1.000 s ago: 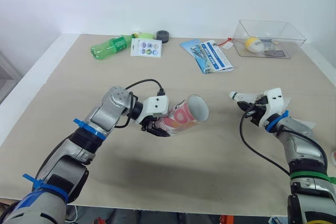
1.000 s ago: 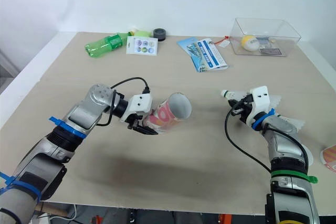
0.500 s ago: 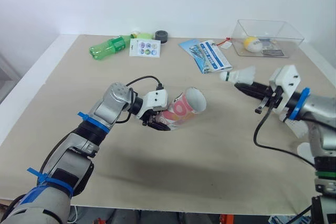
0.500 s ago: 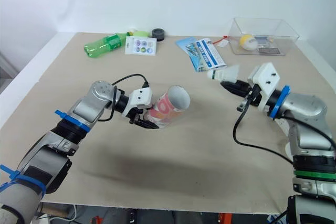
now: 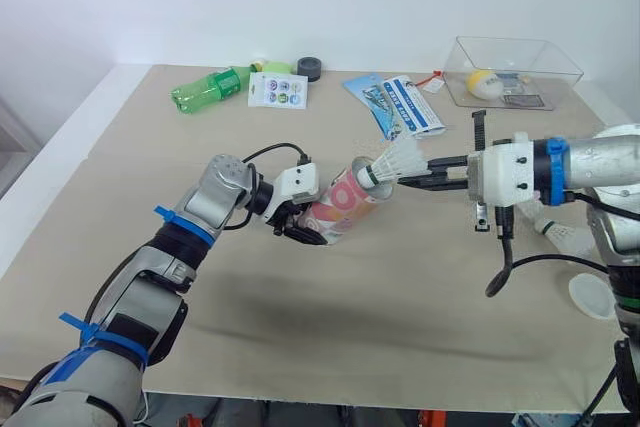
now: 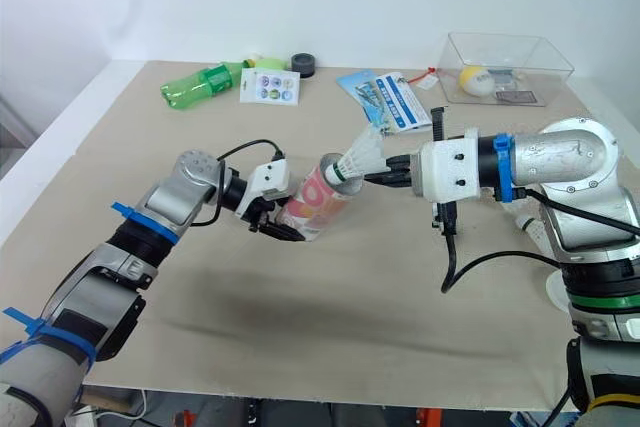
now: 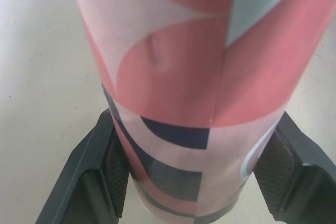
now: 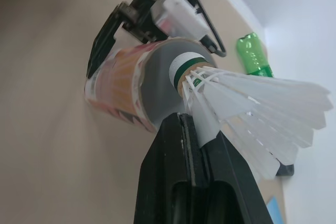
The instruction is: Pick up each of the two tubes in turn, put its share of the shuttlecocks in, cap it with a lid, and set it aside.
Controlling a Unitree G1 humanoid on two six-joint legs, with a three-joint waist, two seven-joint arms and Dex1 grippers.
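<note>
Pale wood bench (image 5: pixel 350 347) against a white wall: seen from the head, the left jaws are clamped round the lower part of a pink patterned tube (image 5: pixel 345 209), which is held tilted with its open mouth turned toward the right arm. The right jaws, closed to a narrow pinch, grip a white shuttlecock (image 5: pixel 390 165) by its feathers, and its cork sits right at the tube's mouth. Another shuttlecock (image 5: pixel 565 235) lies on the bench beside the right arm, with a white disc (image 5: pixel 590 294) near it. Along the far edge lie a green bottle (image 5: pixel 205 89), a sticker card (image 5: pixel 279 91), a black roll (image 5: pixel 309 68), a blue booklet (image 5: pixel 398 107) and a clear box (image 5: pixel 510 72) holding a yellow ball (image 5: pixel 482 82). From the left wrist, both black fingers (image 7: pixel 113 166) press the tube's sides. From the right wrist, the shuttlecock's green-banded cork lines up with the grey inside of the tube - whether it has passed the rim I cannot tell.
</note>
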